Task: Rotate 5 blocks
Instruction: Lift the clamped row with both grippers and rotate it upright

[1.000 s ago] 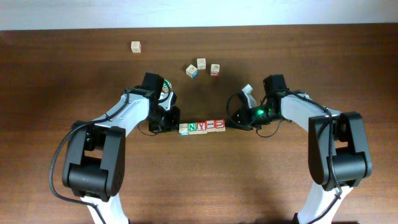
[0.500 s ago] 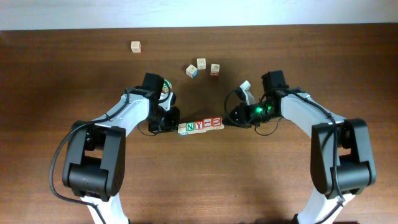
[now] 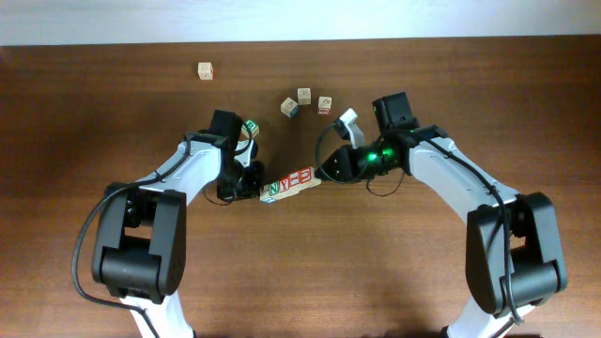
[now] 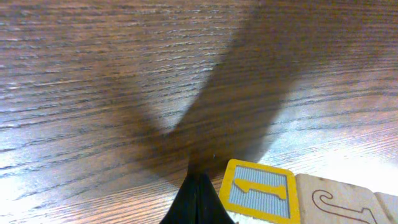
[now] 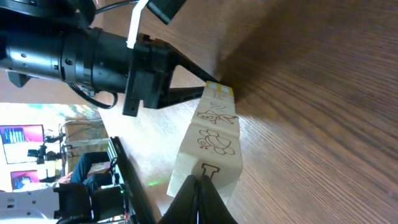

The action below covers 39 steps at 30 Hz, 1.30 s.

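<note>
We note the table (image 3: pixel 310 272): dark wood, visible grain, soft sheen. The row of blocks (image 3: pixel 289 181): pale raw wood, matt; the end block (image 4: pixel 260 191) shows a ribbed, yellow-painted face. The left gripper (image 4: pixel 198 188): matt black.

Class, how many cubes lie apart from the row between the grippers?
5: lone cube far left; three clustered cubes; green-lettered cube by the left arm. Arms may hide more.

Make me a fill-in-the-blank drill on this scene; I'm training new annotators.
The row of blocks lies between the left gripper and the right gripper, whose jaws are both ____. The row's green letter is ____. Beyond the row sits a cluster of loose cubes numbering ____.
Missing words: shut; N; three.
</note>
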Tool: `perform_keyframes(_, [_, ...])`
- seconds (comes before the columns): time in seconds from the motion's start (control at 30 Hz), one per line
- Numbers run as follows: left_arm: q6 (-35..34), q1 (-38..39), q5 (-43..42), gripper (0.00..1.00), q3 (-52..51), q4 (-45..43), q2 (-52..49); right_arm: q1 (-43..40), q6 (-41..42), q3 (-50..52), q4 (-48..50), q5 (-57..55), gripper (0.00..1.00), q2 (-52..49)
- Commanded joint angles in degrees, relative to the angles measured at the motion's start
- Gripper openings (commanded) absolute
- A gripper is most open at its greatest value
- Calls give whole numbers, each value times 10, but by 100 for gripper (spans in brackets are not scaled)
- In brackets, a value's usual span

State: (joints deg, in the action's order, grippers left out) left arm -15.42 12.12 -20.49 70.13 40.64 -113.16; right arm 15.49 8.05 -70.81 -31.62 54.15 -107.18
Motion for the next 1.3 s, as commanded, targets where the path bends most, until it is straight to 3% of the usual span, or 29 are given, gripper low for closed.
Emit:
perform_keyframes(0.0, [-3,29,-116,0,3,-12,-4,56,11,7,0,-8,4,-21])
perform_keyframes(1.07, [-3,29,-116,0,3,-12,-4,78,58,7,36,-26,4,-21])
perform_keyframes(1.27, [-2,26,-79,0,3,-13,-4,79,60,7,37,-40,4,-21])
